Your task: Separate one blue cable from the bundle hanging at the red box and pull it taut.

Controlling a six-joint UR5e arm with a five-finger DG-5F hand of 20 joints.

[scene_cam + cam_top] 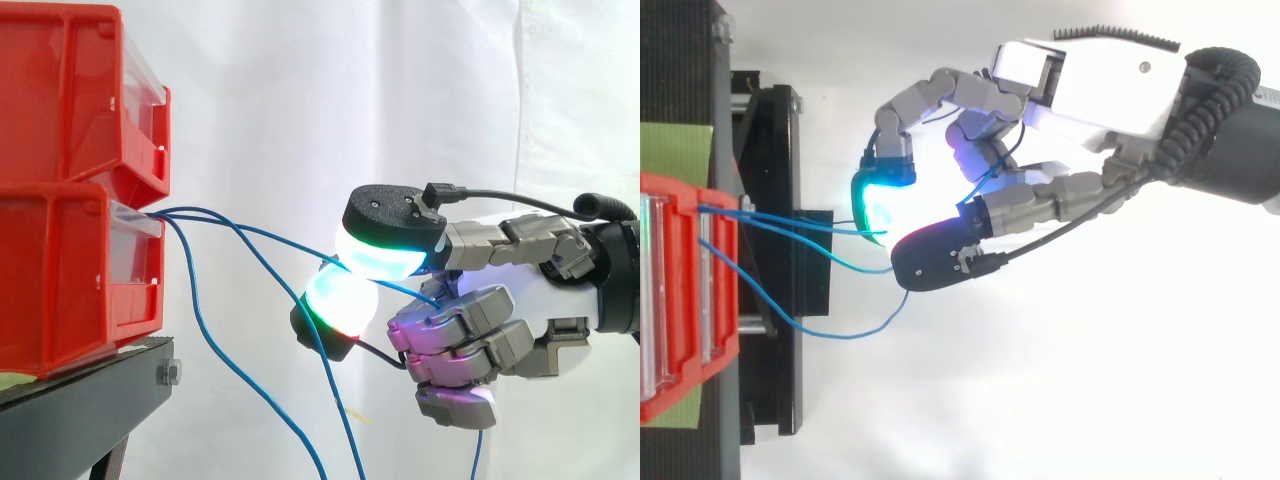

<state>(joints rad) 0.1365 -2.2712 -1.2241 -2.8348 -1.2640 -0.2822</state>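
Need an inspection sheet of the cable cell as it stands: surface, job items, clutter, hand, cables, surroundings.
Surface: black stand carrying stacked red bins; a green sheet lies under them.
Job's things: blue cable runs from the gap between the bins to the hand, nearly straight with a slight sag.
Clutter: nothing seen.
Hand: hand comes in from the right in the side view, two glowing pads pinching that cable; its other fingers are curled.
Cables: remaining blue cables hang slack from the same gap.
Surroundings: white curtain behind the work.
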